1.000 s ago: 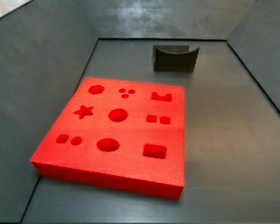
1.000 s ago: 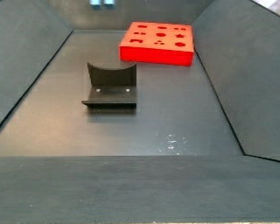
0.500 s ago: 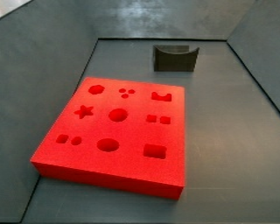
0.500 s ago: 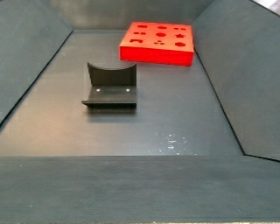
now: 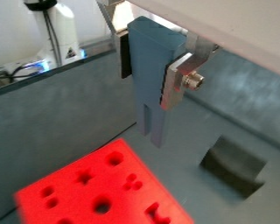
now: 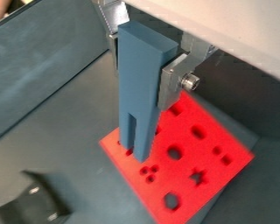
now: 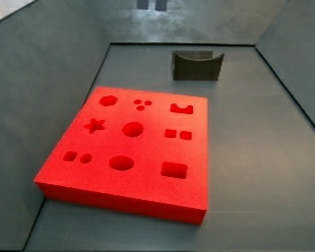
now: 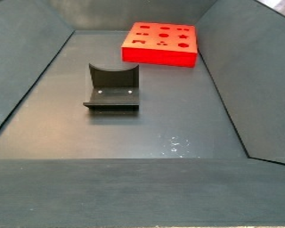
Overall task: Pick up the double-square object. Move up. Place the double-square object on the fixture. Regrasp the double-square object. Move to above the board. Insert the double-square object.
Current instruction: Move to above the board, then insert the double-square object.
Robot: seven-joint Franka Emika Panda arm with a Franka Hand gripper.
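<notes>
gripper (image 6: 149, 66) clamping double-square object (image 6: 140, 92), above board (image 6: 189, 153)

Slate-blue double-square object (image 6: 140, 87), bright-red board (image 7: 127, 148), dark fixture (image 8: 111, 86)

In both wrist views the gripper (image 6: 149, 70), raised above the board (image 6: 195, 149), pinches the double-square object (image 6: 140, 92), smooth matt slate-blue plastic, between bare silver metal fingers (image 5: 178, 77) with a shiny screw. The board is matt bright red with a faintly grainy look. The fixture (image 8: 111, 86) is dull dark plastic; the floor (image 8: 145, 134) is grey, with a slight sheen at 6 o'clock of the fixture.
</notes>
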